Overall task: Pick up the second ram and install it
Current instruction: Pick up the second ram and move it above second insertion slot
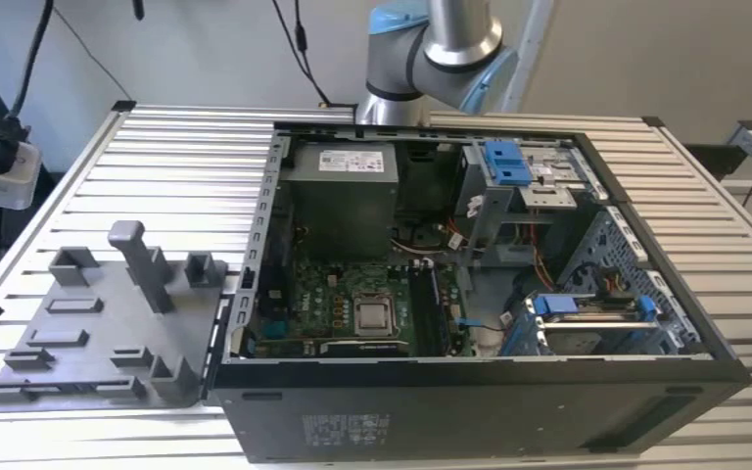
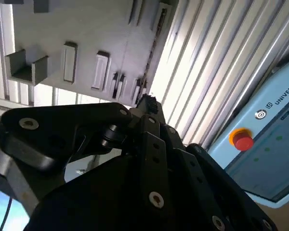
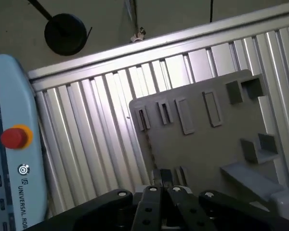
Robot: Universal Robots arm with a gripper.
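Observation:
My gripper (image 2: 147, 102) (image 3: 164, 175) hangs high over the grey plastic tray (image 1: 102, 333) (image 2: 86, 29) (image 3: 207, 149), above the tray's edge by two narrow dark slots (image 3: 142, 118). Its fingers are shut and I see nothing between them. The second ram is hidden; whether it stands in one of those slots I cannot tell. In the exterior view the open computer case (image 1: 481, 377) lies on the slatted table with its green motherboard (image 1: 337, 294) exposed. The long memory slots (image 1: 425, 304) run beside the processor socket.
The arm's base (image 1: 429, 59) stands behind the case. A light blue teach pendant (image 2: 265, 144) (image 3: 9, 168) with a red button lies on the table near the tray. Upright grey blocks (image 1: 141, 264) rise from the tray. Blue drive clips (image 1: 507, 162) sit in the case.

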